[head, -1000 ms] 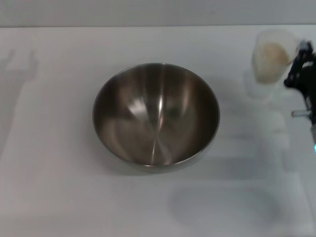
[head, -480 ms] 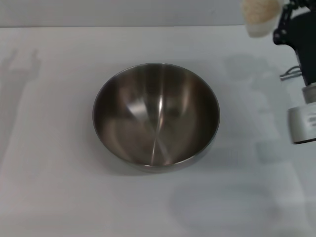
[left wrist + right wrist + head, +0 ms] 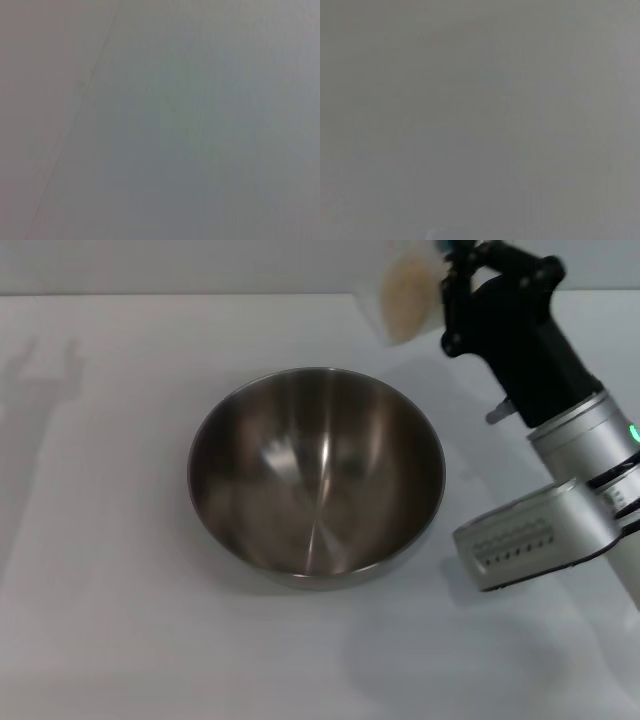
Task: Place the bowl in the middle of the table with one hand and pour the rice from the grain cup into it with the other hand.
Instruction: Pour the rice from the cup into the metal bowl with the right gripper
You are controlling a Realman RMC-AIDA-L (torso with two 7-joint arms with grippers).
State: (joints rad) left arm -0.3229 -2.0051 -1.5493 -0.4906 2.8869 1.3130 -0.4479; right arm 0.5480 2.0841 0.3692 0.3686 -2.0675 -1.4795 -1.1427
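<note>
Grain cup (image 3: 405,298) in right hand (image 3: 450,285), above bowl (image 3: 316,475)

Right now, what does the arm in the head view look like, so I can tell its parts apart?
Only the right arm shows. Its right gripper end is matte black and angular, on a black tapered wrist. Behind it comes a silver-grey cylindrical link with a small green light at its edge, and beside it a grey wrist camera housing bearing a row of small dark marks. Thin dark bands ring the silver link. The left arm is out of view.

The grain cup (image 3: 408,295) is blurred and its top is cut by the picture edge. The right gripper (image 3: 452,280) fingers are mostly hidden. Both wrist views show only grey blur.
</note>
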